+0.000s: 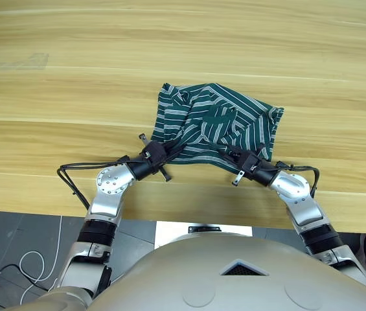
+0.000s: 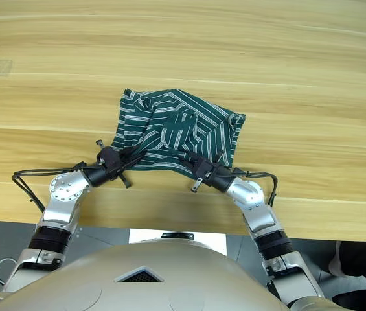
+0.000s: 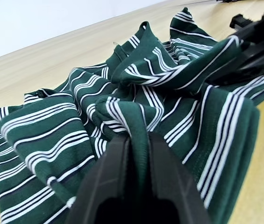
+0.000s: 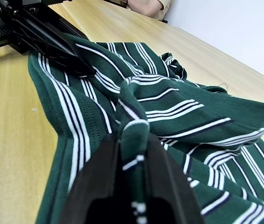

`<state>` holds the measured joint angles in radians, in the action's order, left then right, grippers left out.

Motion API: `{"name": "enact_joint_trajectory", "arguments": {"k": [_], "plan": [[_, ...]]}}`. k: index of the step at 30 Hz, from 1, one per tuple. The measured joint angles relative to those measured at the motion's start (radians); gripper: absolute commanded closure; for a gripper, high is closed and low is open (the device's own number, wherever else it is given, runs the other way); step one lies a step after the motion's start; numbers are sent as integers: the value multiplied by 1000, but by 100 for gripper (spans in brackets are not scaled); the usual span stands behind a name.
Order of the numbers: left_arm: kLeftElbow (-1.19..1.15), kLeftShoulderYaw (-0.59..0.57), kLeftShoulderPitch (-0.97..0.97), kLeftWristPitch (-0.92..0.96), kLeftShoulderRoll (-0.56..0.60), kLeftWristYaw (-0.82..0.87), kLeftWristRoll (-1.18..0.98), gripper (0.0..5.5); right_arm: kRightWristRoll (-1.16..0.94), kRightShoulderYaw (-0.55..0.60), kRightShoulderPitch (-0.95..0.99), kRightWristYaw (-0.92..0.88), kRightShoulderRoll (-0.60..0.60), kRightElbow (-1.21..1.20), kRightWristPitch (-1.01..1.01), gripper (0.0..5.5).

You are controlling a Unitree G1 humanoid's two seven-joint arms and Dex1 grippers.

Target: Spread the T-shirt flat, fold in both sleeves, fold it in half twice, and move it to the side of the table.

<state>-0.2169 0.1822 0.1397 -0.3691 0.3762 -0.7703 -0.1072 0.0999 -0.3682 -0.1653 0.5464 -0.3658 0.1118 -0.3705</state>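
Wood tabletop point(image 1: 53, 39), w/ the T-shirt point(image 1: 215, 123) lying bunched up near my edge, def not flat yet. My left hand point(image 1: 168, 151) and right hand point(image 1: 232, 155) are each pinched onto a fold in from the near hem, prob so I can pull outward & spread it.

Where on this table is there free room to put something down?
Bare table lies left of the T-shirt, right of it, and all along the far side. Crowded: the near edge, where the left gripper and right gripper both clamp the cloth.
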Motion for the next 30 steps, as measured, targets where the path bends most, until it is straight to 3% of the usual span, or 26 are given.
{"name": "enact_joint_trajectory", "arguments": {"k": [15,24,30], "plan": [[-81,-21,-24,-26,-47,-2,-61,546,-49,29,45,27,-19,150,-151,547],[-95,-65,-39,-26,-78,-57,-156,546,-245,154,53,112,-21,181,-92,547],[-107,-70,-49,-28,-94,-73,-165,546,-246,159,52,160,-21,176,-74,547]]}}
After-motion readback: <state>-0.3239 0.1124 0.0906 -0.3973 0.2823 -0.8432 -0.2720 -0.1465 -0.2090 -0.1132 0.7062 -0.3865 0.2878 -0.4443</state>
